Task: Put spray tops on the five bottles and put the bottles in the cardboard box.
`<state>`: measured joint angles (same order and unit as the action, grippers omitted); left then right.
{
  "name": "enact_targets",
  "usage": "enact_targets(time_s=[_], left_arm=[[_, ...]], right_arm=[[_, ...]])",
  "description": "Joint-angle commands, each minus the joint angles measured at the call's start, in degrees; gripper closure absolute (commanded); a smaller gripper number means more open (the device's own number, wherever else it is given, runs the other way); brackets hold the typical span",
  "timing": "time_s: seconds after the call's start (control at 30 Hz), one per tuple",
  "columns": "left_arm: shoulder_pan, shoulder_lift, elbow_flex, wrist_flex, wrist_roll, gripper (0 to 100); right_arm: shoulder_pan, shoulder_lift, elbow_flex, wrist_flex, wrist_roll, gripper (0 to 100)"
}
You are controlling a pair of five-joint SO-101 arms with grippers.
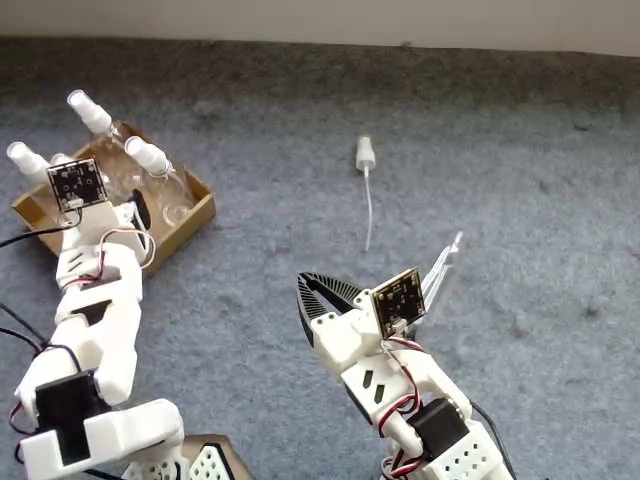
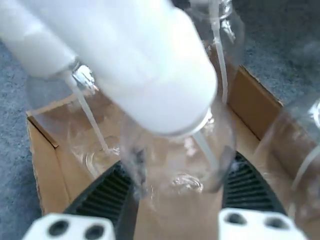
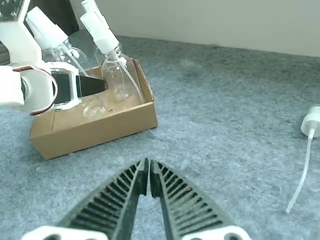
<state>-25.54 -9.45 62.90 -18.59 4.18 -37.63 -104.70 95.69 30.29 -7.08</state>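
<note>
The cardboard box (image 1: 196, 213) sits at the far left with four capped clear bottles (image 1: 150, 160) standing in it. My left gripper (image 2: 177, 169) is down inside the box (image 2: 42, 170), shut on one clear bottle (image 2: 175, 150) with a white spray top (image 2: 130, 55). A loose spray top (image 1: 365, 153) with its long tube lies on the carpet in the middle back. An uncapped clear bottle (image 1: 441, 268) lies just right of my right arm. Low over the carpet, my right gripper (image 3: 149, 169) is shut and empty, pointing toward the box (image 3: 100, 127).
Grey carpet covers the table, with a pale wall along the far edge. The loose spray top (image 3: 312, 122) lies ahead of the right gripper and to its side. Open carpet stretches between the box and the right gripper (image 1: 305, 293).
</note>
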Motion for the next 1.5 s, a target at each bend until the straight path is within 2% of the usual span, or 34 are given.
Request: enact_targets(time_s=[0.0, 0.37, 0.67, 0.73, 0.9, 1.47], left_arm=[[1.54, 0.48, -0.13, -5.54, 0.35, 93], [1.54, 8.4, -4.0, -5.8, 0.35, 93], [1.54, 9.54, -3.74, -5.63, 0.35, 93], [1.54, 9.63, -3.65, -5.45, 0.35, 91], [1.54, 9.27, -2.33, -5.71, 0.62, 77], [1.1, 9.19, -1.71, -5.45, 0.53, 76]], right_arm=[[-0.57, -0.57, 6.29, 0.22, -0.09, 99.4], [-0.57, -0.57, 6.29, 0.22, -0.09, 99.4], [-0.57, -0.57, 6.29, 0.22, -0.09, 99.4], [-0.57, -0.57, 6.29, 0.22, -0.09, 99.4], [-0.57, -0.57, 6.29, 0.22, -0.09, 99.4], [-0.57, -0.57, 6.29, 0.22, -0.09, 99.4]])
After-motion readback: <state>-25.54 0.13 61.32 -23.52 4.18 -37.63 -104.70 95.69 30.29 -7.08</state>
